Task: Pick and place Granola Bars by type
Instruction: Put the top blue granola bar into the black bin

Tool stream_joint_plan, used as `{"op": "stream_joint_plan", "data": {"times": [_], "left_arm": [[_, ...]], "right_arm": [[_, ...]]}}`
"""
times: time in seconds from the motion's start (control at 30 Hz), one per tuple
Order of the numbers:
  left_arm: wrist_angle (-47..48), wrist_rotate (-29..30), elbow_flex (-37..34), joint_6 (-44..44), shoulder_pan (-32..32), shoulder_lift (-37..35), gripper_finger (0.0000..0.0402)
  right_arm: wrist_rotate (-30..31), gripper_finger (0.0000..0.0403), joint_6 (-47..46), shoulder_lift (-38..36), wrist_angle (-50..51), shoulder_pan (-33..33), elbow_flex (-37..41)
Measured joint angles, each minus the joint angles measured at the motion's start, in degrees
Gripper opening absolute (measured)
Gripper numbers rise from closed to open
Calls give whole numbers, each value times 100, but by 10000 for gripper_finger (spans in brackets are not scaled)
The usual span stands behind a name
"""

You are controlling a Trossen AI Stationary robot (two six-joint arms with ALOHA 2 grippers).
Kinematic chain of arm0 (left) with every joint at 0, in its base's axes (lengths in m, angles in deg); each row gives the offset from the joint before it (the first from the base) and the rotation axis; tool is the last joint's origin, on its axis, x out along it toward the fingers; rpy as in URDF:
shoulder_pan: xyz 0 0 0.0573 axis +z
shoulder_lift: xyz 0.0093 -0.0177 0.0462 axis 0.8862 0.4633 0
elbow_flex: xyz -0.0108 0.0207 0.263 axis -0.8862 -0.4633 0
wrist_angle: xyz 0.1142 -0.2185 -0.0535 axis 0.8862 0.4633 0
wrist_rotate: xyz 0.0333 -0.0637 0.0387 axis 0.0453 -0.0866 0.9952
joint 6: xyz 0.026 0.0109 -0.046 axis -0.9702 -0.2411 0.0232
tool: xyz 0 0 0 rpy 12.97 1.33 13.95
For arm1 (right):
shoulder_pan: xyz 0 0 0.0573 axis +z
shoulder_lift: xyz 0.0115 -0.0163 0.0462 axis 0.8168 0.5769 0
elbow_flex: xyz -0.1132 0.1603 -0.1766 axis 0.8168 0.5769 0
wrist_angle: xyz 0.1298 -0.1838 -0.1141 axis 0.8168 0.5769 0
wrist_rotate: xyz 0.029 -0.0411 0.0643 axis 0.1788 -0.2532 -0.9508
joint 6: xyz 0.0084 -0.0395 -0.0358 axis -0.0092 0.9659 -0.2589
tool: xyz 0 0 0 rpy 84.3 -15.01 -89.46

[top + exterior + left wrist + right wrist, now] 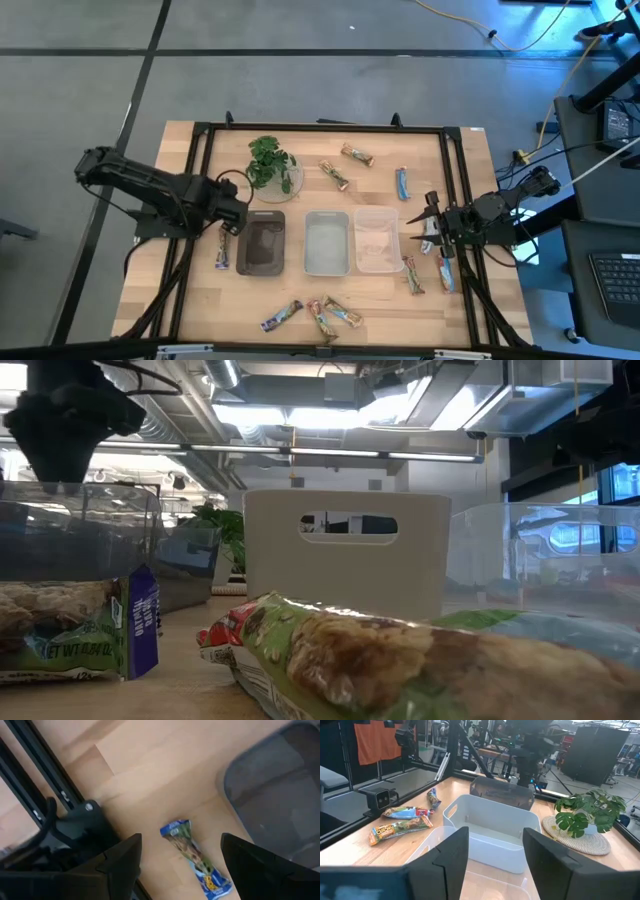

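Several wrapped granola bars lie flat on the wooden table. One blue-ended bar [224, 247] [195, 857] lies left of the dark bin [262, 243]. My left gripper [240, 222] [181, 842] hovers open over this bar, a finger on either side, touching nothing. My right gripper [415, 222] [495, 837] is open at the right side of the clear bin [377, 240]. Three bars [430, 243] lie on the table beside and under it. More bars lie at the far side [358, 154] and the near edge [322, 318] [400, 660].
A white bin [327, 242] [490, 832] stands between the dark and clear bins. A leafy plant on a round dish [272, 166] [585, 820] sits far of the dark bin. A black frame rail [195, 200] runs around the work area. Bare wood shows between the bins and the near bars.
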Motion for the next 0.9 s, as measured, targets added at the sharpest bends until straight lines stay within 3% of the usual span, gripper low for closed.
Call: {"op": "stream_joint_plan", "data": {"times": [0.9], "left_arm": [[-710, -393, -2, 2182, -2184, 1272, 264]], "right_arm": [[4, 191, -379, 2, -104, -2, 0]]}}
